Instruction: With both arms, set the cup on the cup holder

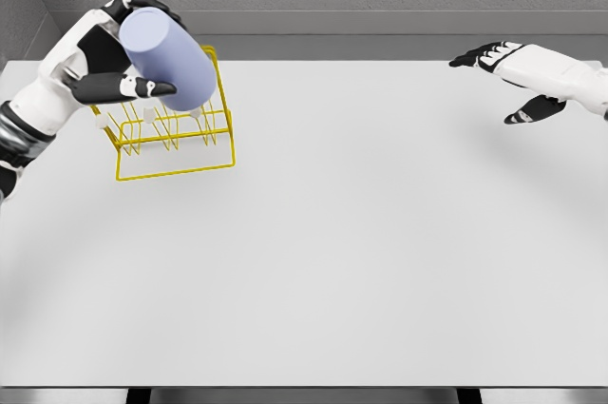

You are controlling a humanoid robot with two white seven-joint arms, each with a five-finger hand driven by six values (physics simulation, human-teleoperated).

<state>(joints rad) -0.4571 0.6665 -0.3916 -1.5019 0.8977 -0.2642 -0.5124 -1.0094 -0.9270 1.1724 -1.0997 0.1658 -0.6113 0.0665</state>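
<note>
Left robot hand [119, 48] is closed around the cup [168, 55], up at 10 o'clock of the head view. Thumb and dark fingers wrap the cylinder from the left; fingertips show on the near side and over the top edge.

Cup is tilted, closed end up-left toward the hand, lower end down-right over the cup holder [171, 133]. Likely reason: mouth gets aimed at a peg so it slides on inverted. Lower rim overlaps the holder's upper wires and one white peg tip; can't tell whether it is touching or just in front of them.

Cup: plain lavender cylinder, smooth matte, no handle visible. Should slip easily in a loose grip, hence the full wrap, I'd guess.

Holder: thin yellow wire frame, rectangular base loop, angled uprights with white-capped pegs, back rail higher than the front. Light open structure, so I'd expect it to shift if the cup pushes sideways on it. It sits flat on the counter [380, 252], which is uniform white, featureless, with a grey wall behind.

Right robot hand [513, 76] is at 2 o'clock, well apart from the holder, fingers spread and empty, hovering above the counter. Looks parked; not bracing the holder.

Judgement: placement stage, cup not yet seated on a peg.
</note>
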